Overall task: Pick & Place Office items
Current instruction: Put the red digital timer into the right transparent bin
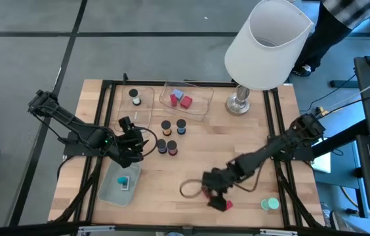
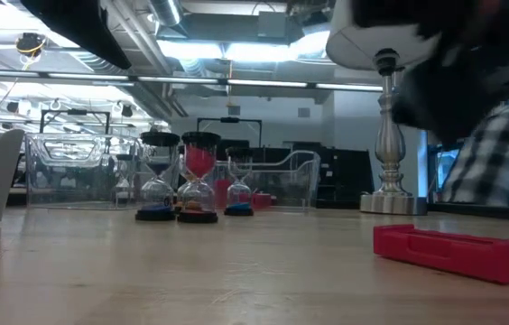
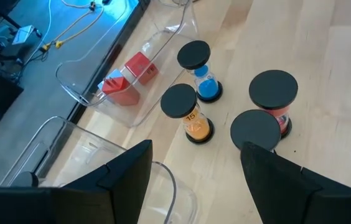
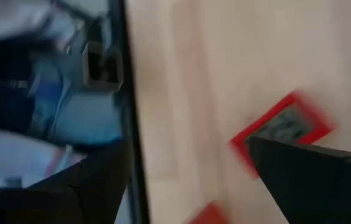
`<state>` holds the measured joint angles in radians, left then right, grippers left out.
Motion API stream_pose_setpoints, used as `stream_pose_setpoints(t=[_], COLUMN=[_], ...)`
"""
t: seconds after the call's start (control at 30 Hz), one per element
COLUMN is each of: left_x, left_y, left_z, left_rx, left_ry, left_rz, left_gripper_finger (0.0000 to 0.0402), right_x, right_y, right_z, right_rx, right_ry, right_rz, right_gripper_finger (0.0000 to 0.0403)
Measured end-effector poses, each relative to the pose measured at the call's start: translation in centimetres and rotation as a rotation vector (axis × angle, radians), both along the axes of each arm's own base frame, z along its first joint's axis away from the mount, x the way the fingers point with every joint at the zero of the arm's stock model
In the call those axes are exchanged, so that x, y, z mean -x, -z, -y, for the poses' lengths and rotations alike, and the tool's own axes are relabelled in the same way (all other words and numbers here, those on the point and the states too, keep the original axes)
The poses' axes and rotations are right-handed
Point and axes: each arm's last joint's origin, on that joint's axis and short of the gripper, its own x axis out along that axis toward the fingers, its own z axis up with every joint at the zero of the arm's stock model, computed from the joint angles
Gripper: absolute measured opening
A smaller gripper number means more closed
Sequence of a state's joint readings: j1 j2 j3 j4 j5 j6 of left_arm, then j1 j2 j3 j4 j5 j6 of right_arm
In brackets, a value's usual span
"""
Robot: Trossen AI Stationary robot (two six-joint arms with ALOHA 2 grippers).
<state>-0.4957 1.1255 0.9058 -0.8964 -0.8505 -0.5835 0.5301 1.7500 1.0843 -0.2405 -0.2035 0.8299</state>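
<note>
Red flat piece (image 1: 220, 204) lies on the bench (image 1: 237, 144) near the front edge, right of centre. Right end effector (image 1: 212, 190) hovers just over it, fingers spread. Left end effector (image 1: 134, 141) waits spread beside four sand timers (image 1: 172, 136) mid-bench, holding nothing.

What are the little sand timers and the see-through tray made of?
The sand timers look like clear glass or plastic bulbs, since coloured sand shows through, with matte black caps, probably plastic. The tray looks like clear, glossy plastic: red blocks show through its wall and its rim catches the light. The table looks like pale, grained wood.
</note>
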Motion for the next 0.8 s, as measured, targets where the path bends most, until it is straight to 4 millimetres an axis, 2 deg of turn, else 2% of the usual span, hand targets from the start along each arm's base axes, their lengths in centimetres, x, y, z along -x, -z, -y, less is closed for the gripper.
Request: stream_pose_setpoints(t=[0.2, 0.5, 0.8], left_x=[0.0, 0.0, 0.0], left_y=[0.0, 0.0, -0.1], left_z=[0.0, 0.0, -0.1], left_rx=[0.017, 0.061, 0.089], left_ry=[-0.016, -0.058, -0.125], left_rz=[0.017, 0.054, 0.118], left_gripper_finger=[0.0242, 0.0242, 0.0242], right_x=[1.8, 3.9, 5.5], right_y=[0.2, 0.8, 1.0], right_z=[-2.3, -3.4, -4.8], right_rx=[0.031, 0.14, 0.271], right_ry=[-0.104, -0.27, -0.36], right_rz=[-0.013, -0.044, 0.01], right_gripper_finger=[0.0307, 0.0286, 0.0284])
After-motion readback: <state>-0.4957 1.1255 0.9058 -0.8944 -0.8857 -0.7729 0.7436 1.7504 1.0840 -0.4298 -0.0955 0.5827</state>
